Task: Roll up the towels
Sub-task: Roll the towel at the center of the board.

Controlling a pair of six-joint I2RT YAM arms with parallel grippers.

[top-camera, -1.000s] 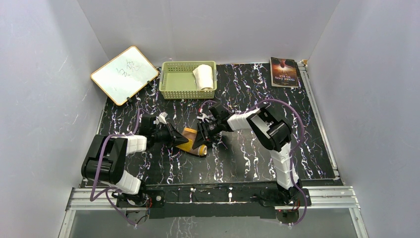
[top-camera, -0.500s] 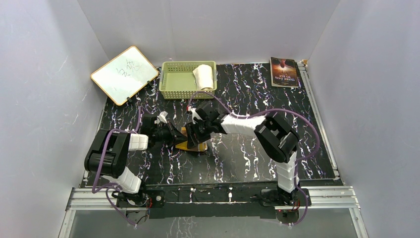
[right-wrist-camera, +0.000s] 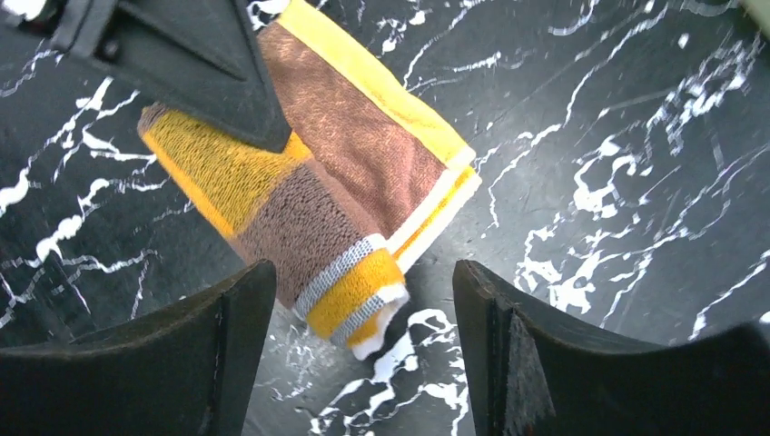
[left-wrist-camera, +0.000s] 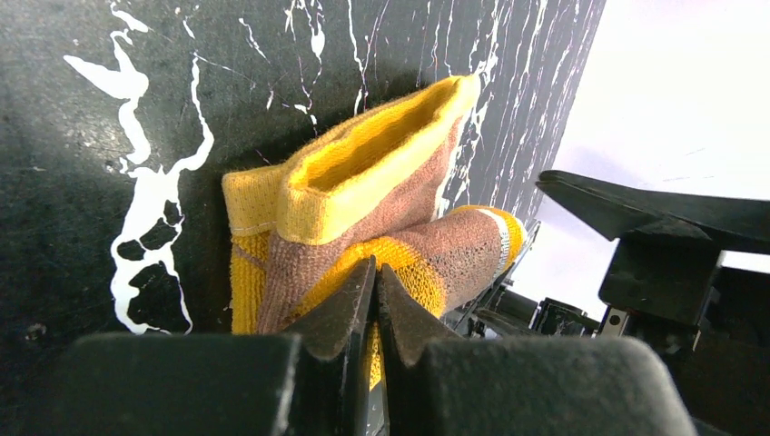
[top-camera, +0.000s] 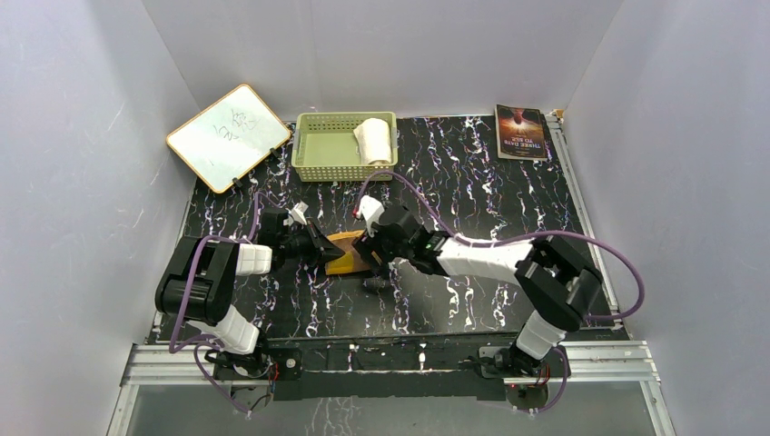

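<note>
- Mid-table, L side: the left gripper [top-camera: 318,250] is seen lying low over the table [top-camera: 472,182], reached in from the left.
- Its jaws are clenched tight; in the left wrist view [left-wrist-camera: 374,268] a strip of yellow cloth is seen betw. the fingers, so a fold of the brown towel [left-wrist-camera: 363,182] appears to be pinched, though the contact itself is partly hidden.
- The brown towel [top-camera: 347,254] is found at the table's centre, betw. both grippers, part-rolled: a loose roll w/ a striped end, and a flat brown flap w/ a yellow border beside it [right-wrist-camera: 336,182].
- The right gripper [top-camera: 372,259] is held above the roll's striped end; its jaws are spread wide [right-wrist-camera: 359,272], one finger on either side, nothing grasped, no contact w/ the cloth.
- Far side: the white towel [top-camera: 373,141] is seen rolled, lying at the right end of the pale green basket [top-camera: 340,170].
- A whiteboard [top-camera: 227,136] is propped at far left; a book [top-camera: 520,132] is laid at far right.
</note>
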